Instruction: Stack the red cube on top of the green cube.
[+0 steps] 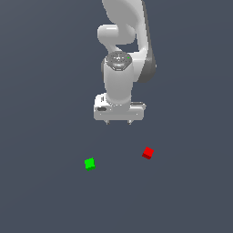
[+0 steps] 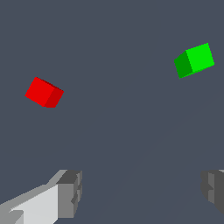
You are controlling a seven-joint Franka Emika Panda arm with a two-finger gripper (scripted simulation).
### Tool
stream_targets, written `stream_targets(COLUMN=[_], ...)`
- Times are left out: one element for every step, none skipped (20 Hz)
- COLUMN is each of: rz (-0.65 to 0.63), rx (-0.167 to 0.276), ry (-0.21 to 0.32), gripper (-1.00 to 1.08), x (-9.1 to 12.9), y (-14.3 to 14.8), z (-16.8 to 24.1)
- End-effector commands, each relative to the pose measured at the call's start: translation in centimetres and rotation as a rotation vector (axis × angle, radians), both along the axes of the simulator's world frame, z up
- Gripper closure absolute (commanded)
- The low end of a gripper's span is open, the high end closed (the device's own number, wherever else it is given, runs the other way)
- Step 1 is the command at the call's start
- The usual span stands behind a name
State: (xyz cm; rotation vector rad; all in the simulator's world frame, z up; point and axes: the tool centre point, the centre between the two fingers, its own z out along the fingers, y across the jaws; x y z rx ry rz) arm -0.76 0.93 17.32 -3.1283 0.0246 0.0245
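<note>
While the gripper (image 1: 118, 122) hangs with jaws spread and empty, treat the red cube (image 1: 147, 153), right of the green cube (image 1: 89, 164), as rigid and light; grasp opposite flat faces.

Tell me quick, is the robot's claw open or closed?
Gripper: open and empty; the red cube and green cube lie apart from it.

The arm (image 1: 123, 45) in the upper centre of the exterior view is glossy white with rounded, bulbous segments and a dark grey band on its right flank. A grey ribbed disc with a small green dot caps the wrist. The gripper (image 1: 118, 122) has a boxy white body and two short fingers (image 2: 70, 192), grey and blocky in the wrist view.
</note>
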Motion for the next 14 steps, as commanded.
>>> stream_targets(rz=[0.0,0.0,-0.002,-0.004,-0.007,-0.011,-0.015,-0.021,-0.027,-0.034,-0.042,-0.051,-0.061,-0.071], rx=[0.0,0.0,0.0,0.0,0.0,0.0,0.0,-0.001,-0.001,-0.001,-0.001,-0.002,-0.002,-0.002], ry=[0.0,0.0,0.0,0.0,0.0,0.0,0.0,0.0,-0.001,-0.001,-0.001,-0.001,-0.001,-0.002], gripper=[-0.92,-0.92,-0.92,-0.92,-0.92,-0.92,-0.92,-0.92,-0.92,-0.92,-0.92,-0.92,-0.92,-0.92], x=[0.0,0.0,0.0,0.0,0.0,0.1,0.1,0.1,0.2,0.2,0.3,0.4,0.4,0.5], y=[0.0,0.0,0.1,0.1,0.2,0.3,0.5,0.7,0.9,1.1,1.4,1.7,2.0,2.3], z=[0.0,0.0,0.0,-0.1,-0.1,-0.2,-0.3,-0.4,-0.5,-0.7,-0.8,-1.0,-1.2,-1.4])
